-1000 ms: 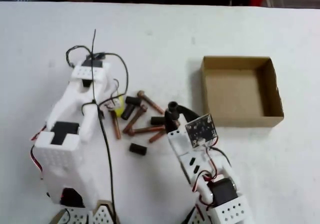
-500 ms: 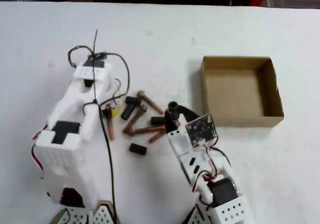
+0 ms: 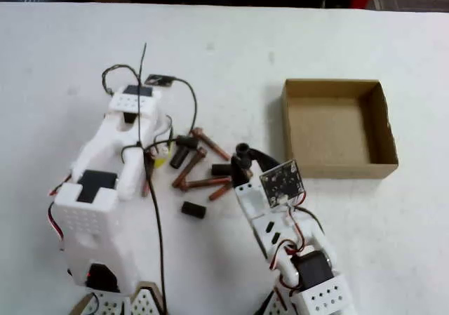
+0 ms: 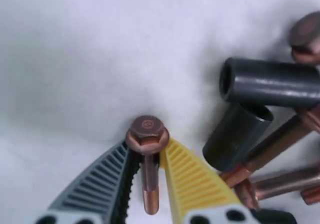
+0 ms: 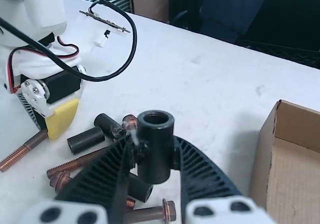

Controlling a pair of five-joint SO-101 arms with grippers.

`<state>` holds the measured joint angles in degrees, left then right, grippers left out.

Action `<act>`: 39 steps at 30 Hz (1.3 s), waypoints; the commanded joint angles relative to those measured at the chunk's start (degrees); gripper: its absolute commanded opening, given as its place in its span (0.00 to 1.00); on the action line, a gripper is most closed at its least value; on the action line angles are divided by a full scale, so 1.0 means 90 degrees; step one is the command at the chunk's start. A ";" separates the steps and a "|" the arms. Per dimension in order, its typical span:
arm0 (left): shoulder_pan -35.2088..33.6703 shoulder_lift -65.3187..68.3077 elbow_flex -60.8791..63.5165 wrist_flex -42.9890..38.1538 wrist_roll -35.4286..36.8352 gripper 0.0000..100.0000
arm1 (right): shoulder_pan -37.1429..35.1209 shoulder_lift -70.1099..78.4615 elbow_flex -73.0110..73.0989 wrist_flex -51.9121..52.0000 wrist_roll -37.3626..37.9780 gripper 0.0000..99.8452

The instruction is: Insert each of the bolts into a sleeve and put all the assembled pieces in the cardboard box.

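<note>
Left end effector (image 4: pixel 146 146) is closed on 1 copper bolt (image 4: pixel 149 184), with the hex head at the fingertips, just beside the pile. Right end effector (image 5: pixel 155 156) clamps 1 black sleeve (image 5: pixel 155 131) upright, bore facing up. Loose bolts (image 3: pixel 207 183) and loose sleeves (image 3: pixel 193 209) lie on the table (image 3: pixel 280 41) between both arms. The cardboard box (image 3: pixel 337 169) stands near the right arm.

Copper bolt (image 4: pixel 145 184) clamped in left tool (image 4: pixel 146 146); black sleeve (image 5: pixel 155 144) upright in right tool (image 5: pixel 153 151); loose bolts (image 3: pixel 205 182), sleeves (image 3: pixel 193 209) near cardboard box (image 3: pixel 341 169).
</note>
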<state>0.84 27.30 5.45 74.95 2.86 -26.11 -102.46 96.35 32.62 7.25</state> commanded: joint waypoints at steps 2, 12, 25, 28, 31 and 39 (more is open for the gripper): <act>0.0103 0.0005 0.0176 -0.0068 -0.0127 0.02 | 0.0044 -0.0073 0.0059 -0.0015 -0.0049 0.02; 0.0083 -0.0454 0.0010 0.0332 -0.0879 0.02 | -0.0269 -0.0073 0.0059 -0.0679 -0.0098 0.02; 0.0103 -0.4352 0.1768 0.0020 -0.0879 0.02 | -0.0923 -0.0063 0.0059 -0.1607 -0.0098 0.02; 0.0112 -0.5543 0.2530 -0.0459 -0.0879 0.02 | -0.0952 -0.0063 0.0059 -0.1841 -0.0098 0.02; 0.0103 -0.6637 0.3038 -0.0772 -0.0869 0.02 | -0.1226 -0.0063 0.0059 -0.1812 -0.0098 0.02; 0.0112 -0.8689 0.3761 -0.1299 -0.0908 0.02 | -0.1675 -0.0063 0.0059 -0.1578 -0.0098 0.02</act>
<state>1.19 -44.00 38.95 65.89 -4.44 -40.53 -102.46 96.35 18.20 6.81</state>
